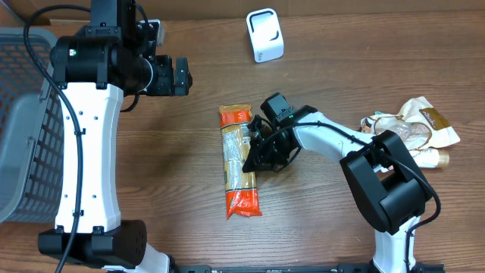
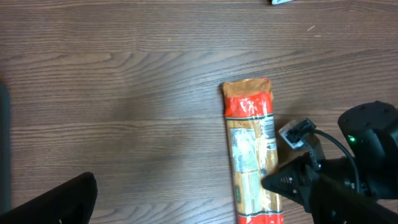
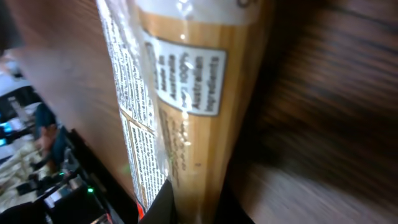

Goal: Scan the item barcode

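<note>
Pasta packet (image 1: 241, 161) lies flat on the table (image 1: 189, 227), centre of the overhead frame. It is long and narrow, runs top to bottom, and has orange ends and a pale clear middle.

Right gripper (image 1: 255, 156) is at the packet's right edge, about mid-length, with its arm reaching in from the lower right. Its jaws are closed and seem to pinch the packet along that edge. In the right wrist view the packet (image 3: 186, 124) fills the frame at close range. A white label (image 3: 186, 74) reads "Australian ingredients", with a strip of fine print to its left. Two dark fingertips show at the bottom edge, against the wrapper. No barcode can be made out in any view.

Left gripper (image 1: 180, 76) sits in the upper left of the overhead frame, jaws wide apart, holding nothing and well clear of the packet. Its wrist view looks down on the packet (image 2: 252, 149) right of centre, with one finger (image 2: 56, 202) showing at lower left.

White scanner (image 1: 265, 36) stands near the top edge, right of centre, apart from the packet. Grey wire basket (image 1: 23, 121) is at the far left edge. Heap of snack packets (image 1: 413, 129) is at the far right.
</note>
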### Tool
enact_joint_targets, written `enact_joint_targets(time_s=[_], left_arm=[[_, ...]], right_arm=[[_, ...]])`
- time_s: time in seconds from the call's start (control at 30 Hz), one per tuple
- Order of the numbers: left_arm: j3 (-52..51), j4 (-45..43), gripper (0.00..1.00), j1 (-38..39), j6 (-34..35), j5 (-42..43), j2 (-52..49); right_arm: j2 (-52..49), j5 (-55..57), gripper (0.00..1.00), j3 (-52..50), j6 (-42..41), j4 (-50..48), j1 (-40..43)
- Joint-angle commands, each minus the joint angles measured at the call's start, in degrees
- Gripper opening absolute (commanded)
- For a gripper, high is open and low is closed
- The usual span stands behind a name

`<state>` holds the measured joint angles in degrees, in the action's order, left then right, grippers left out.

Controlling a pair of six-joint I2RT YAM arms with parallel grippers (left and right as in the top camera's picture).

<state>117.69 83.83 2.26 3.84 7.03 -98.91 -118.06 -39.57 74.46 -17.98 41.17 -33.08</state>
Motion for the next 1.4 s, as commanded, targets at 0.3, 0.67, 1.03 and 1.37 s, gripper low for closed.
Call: enact_joint_targets(time_s=[0.3,0.67,1.03,1.37], left_arm=[[0.2,-0.1,1.00,0.7,-1.3,0.0,-0.2],[0.2,-0.1,1.00,0.7,-1.3,0.0,-0.2],[0.2,-0.1,0.99,0.7,-1.3,0.0,-0.2],[0.2,-0.1,1.00,0.7,-1.3,0.0,-0.2]], right_arm=[[6.1,44.5,0.04,20.8,2.1,27.6,-7.6],[-2.0,36.9,0.72,18.9,4.8,25.0,-14.0],[-3.4,23.8,0.91,18.9,9.8,22.6,-8.0],[-3.5,17.0,1.00,16.2,18.8,23.4,0.8]])
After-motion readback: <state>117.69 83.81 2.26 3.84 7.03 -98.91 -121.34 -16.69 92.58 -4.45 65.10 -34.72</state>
